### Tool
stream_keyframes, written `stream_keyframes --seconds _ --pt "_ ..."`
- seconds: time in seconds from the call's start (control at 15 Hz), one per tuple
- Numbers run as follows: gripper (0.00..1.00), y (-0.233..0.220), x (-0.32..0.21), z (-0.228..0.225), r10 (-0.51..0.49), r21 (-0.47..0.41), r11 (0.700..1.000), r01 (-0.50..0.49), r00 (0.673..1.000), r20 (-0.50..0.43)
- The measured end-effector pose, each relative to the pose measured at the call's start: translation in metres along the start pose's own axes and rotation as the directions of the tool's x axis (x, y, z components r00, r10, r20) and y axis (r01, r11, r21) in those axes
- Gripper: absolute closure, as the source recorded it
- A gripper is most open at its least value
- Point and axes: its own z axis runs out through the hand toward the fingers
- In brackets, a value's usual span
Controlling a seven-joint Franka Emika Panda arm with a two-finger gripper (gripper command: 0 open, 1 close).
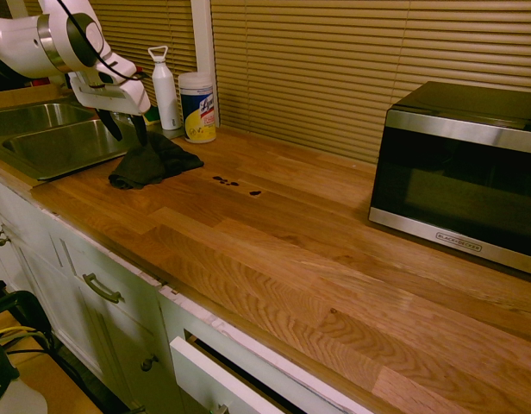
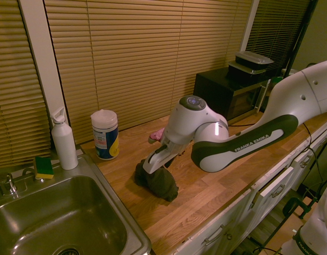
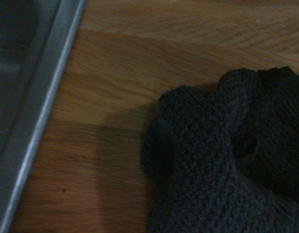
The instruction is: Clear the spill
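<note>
- While the spill (image 1: 235, 183) is left unwiped on the wooden counter (image 1: 283, 250), as a short row of dark droplets, the claw (image 1: 133, 141) is held with its fingers parted over the dark cloth (image 1: 149, 166), and nothing is seen gripped.
- With the first exterior view read as a clock face centred on the cloth, the spill is found between three and four o'clock, just beside it.
- The droplets are judged wet and easily smeared; they are not to be grasped, only blotted or wiped.
- The cloth is judged light, limp and unlikely to slip, its knit being coarse; it is best taken by a raised fold near the middle, so that a broad flap is left beneath.
- If too little is pinched, the bundle may be dropped or dragged unevenly.
- The counter is seen as flat, smooth planking, over which wiping should be easy.
- The sink (image 1: 43, 162) is set towards ten o'clock, the wipes canister (image 1: 197, 110) at one, the microwave (image 1: 459, 172) at three, and a partly opened drawer (image 1: 209, 373) towards five.
- Behind, the window is covered by blinds (image 1: 300, 73); the room is dimly, warmly lit.
</note>
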Motion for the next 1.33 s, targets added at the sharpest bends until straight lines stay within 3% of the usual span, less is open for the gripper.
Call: stream_keyframes --seconds 0.2,0.27,1.33 --pt "0.0 -0.01 -0.004 0.027 0.002 -0.024 1.0 -0.003 0.999 -0.037" --pt "1.0 -0.013 -0.003 0.032 0.002 -0.027 1.0 -0.004 0.999 -0.045" --pt "1.0 -0.014 0.029 0.067 0.058 -0.084 0.994 -0.063 0.997 -0.06"
